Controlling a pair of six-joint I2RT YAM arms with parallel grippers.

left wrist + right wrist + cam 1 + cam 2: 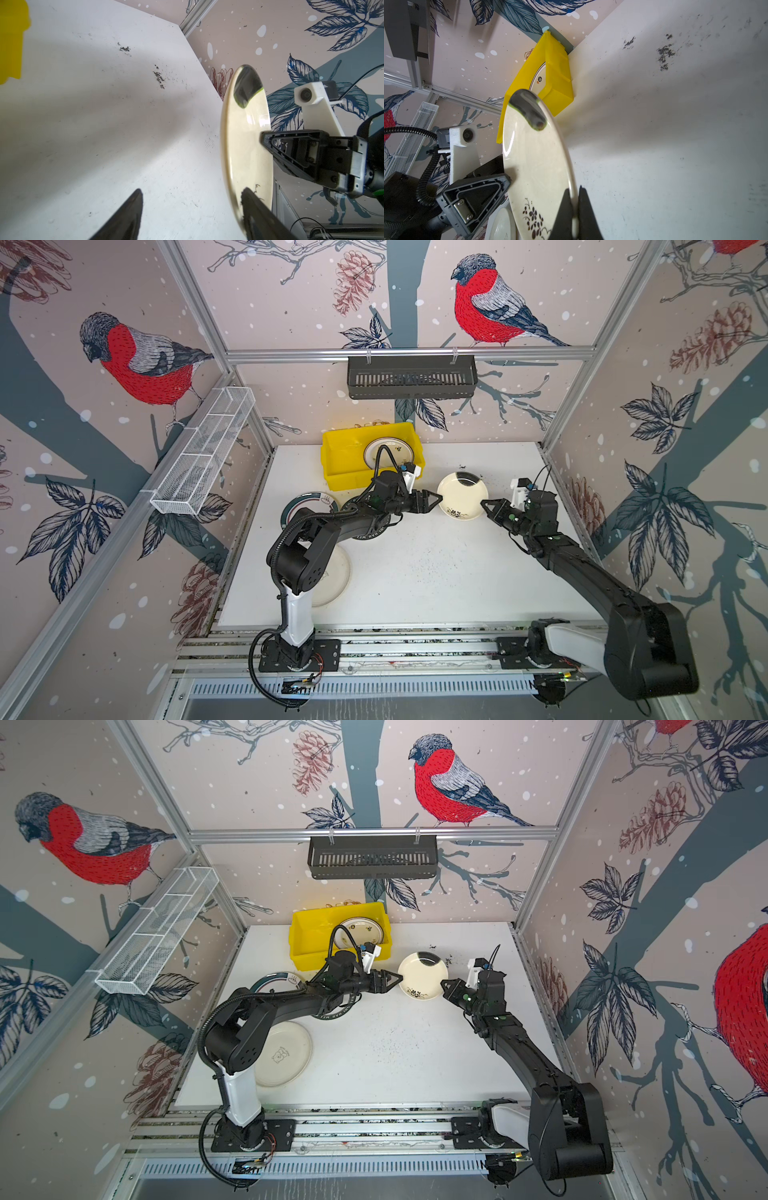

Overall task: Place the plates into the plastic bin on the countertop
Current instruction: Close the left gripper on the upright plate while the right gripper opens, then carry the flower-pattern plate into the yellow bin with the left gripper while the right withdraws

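A cream plate (pixel 461 495) (pixel 422 975) with a dark patch and a small flower print hangs above the countertop (pixel 436 572), right of the yellow plastic bin (pixel 345 452) (pixel 311 928). My right gripper (pixel 484 502) (pixel 574 189) is shut on its right rim. My left gripper (pixel 439 497) (pixel 192 193) is open at the opposite rim, which lies between the jaws close to one finger. One plate (pixel 392 450) leans inside the bin. A green-rimmed plate (pixel 307 499), a cream one (pixel 286 1052) and a lettered-rim one (pixel 332 1016) lie under my left arm.
A black slotted basket (pixel 411 377) hangs on the back rail and a white wire-mesh tray (pixel 203 452) on the left rail. Black specks (pixel 482 481) dot the countertop behind the held plate. The bin stands against the back wall.
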